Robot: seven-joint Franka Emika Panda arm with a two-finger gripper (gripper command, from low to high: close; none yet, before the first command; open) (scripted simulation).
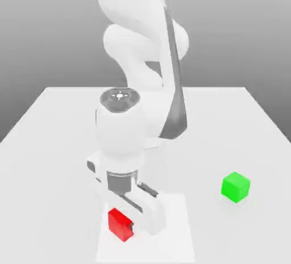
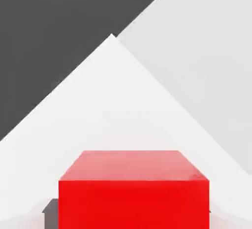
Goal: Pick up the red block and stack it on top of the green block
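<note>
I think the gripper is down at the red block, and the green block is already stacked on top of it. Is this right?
Not quite. The gripper is down at the red block, but the green block is not stacked on it: the exterior view shows it resting apart on the table, toward that view's right.

exterior view: raised, facing the arm head-on across the white table, mid-range, tabletop partly in frame | hand view: very near, low over the table (surface and dark backdrop beyond) | shared by the 2 views: red block, at 6 o'clock in both
</note>
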